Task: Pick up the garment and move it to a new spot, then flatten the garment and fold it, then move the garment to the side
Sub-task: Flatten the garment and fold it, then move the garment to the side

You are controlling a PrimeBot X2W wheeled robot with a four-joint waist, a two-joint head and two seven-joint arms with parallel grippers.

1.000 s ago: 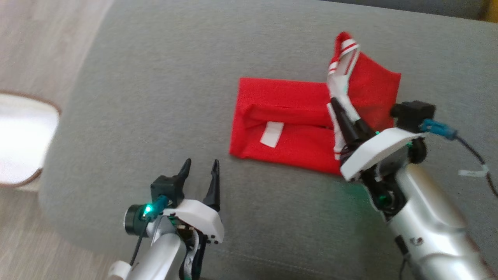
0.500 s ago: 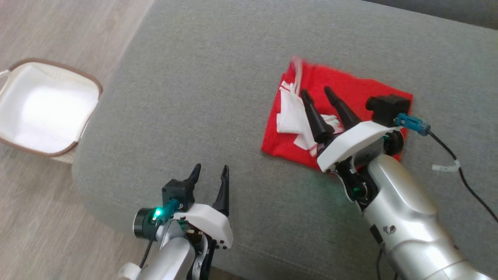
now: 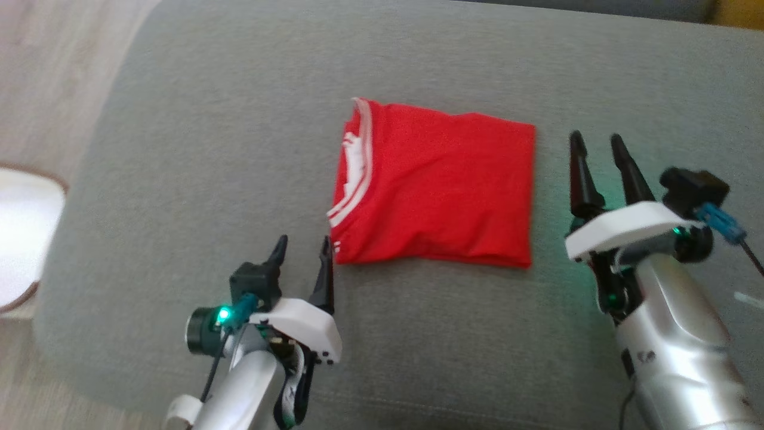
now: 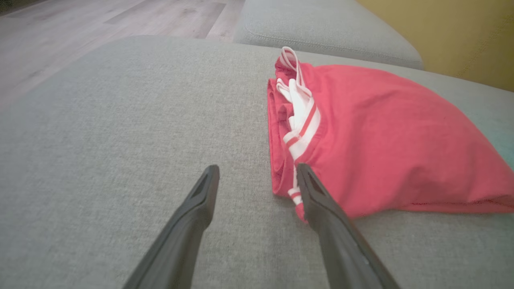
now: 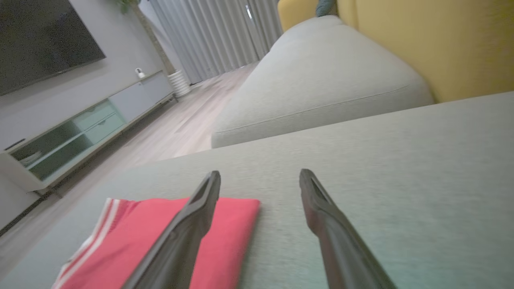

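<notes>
You have a wide grey sofa seat point(image 3: 179, 149) under everything, with wooden floor point(image 3: 48, 71) past its left edge and a white basket point(image 3: 18, 239) standing on that floor. The garment point(image 3: 441, 185) lies mid-seat: red, folded into a rough rectangle, with white striped trim point(image 3: 363, 152) along its left edge. Your left gripper point(image 3: 304, 239) stands spread and empty, one finger just beside the garment's near left corner; you cannot tell whether it touches. Your right gripper point(image 3: 595, 136) is likewise spread and empty, just off the garment's right edge. The left wrist view shows stacked layers at the trim. The right wrist view adds a yellow backrest point(image 5: 441, 44), a television point(image 5: 40, 36) and a low cabinet point(image 5: 80, 128).
</notes>
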